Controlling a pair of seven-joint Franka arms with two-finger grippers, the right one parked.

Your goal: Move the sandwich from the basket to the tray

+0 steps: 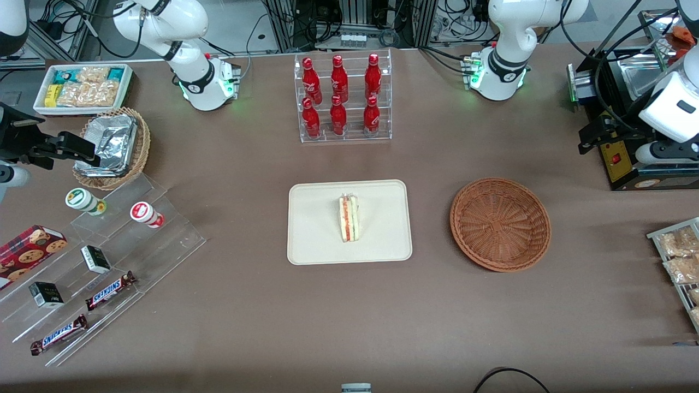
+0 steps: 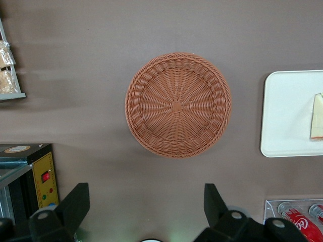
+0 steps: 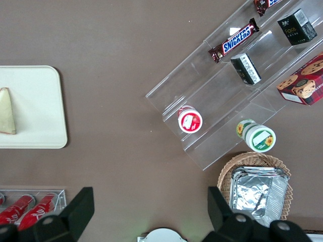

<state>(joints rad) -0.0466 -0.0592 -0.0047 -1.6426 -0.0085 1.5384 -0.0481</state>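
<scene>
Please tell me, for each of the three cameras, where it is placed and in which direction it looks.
Front view: raised, facing the robots, looking down at the table; both arm bases show.
Left wrist view: on the working arm, looking straight down at the empty basket; the open gripper shows, held high above the table.
Right wrist view: on the parked arm, looking down at a clear snack stand.
All three show the tray holding the sandwich.

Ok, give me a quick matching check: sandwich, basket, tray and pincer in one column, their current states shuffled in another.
1 sandwich
2 basket
3 tray
4 pincer

A open, raised above the table, holding nothing
B holds the sandwich
C nothing in it
D lying on the tray

Pairs: 1-D, 2-C, 3-B, 4-A
</scene>
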